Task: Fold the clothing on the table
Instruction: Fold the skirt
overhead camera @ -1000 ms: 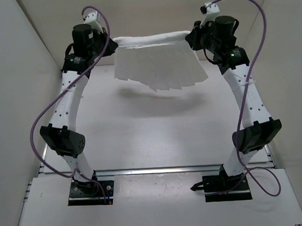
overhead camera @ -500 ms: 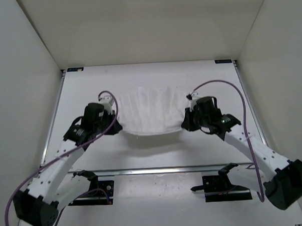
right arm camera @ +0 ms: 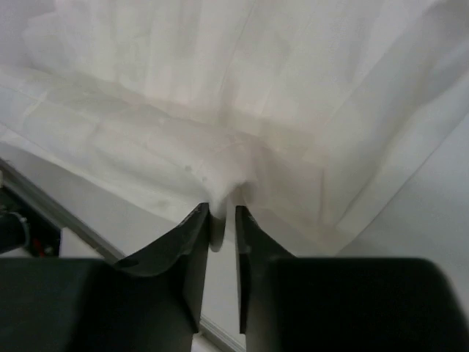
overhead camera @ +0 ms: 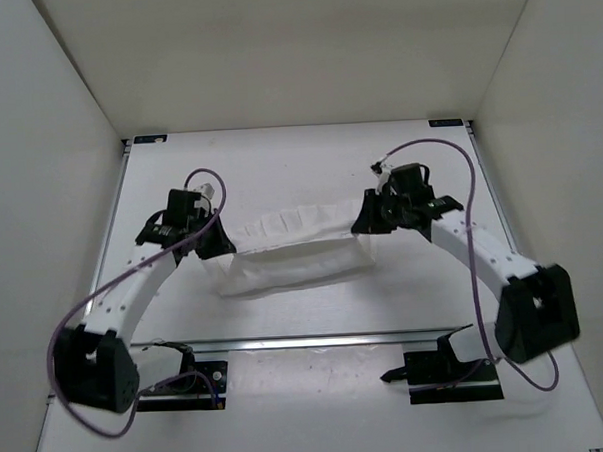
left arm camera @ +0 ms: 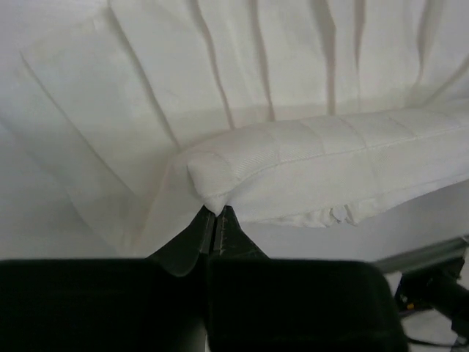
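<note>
The left fingers (left arm camera: 215, 224) are pinching shut on one end of the garment's (overhead camera: 293, 251) upper edge. The right fingers (right arm camera: 199, 231) are gripping the other end, barely parted. They are probably stretching it taut so it is held above the surface (overhead camera: 309, 176), midway between the arms.

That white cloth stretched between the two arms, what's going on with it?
Two robot arms are folding a white garment. The left gripper and right gripper each pinch one end of a thick edge of the clothing, holding it taut between them low over the table. The rest of the fabric lies underneath, so the fold looks unfinished.
</note>
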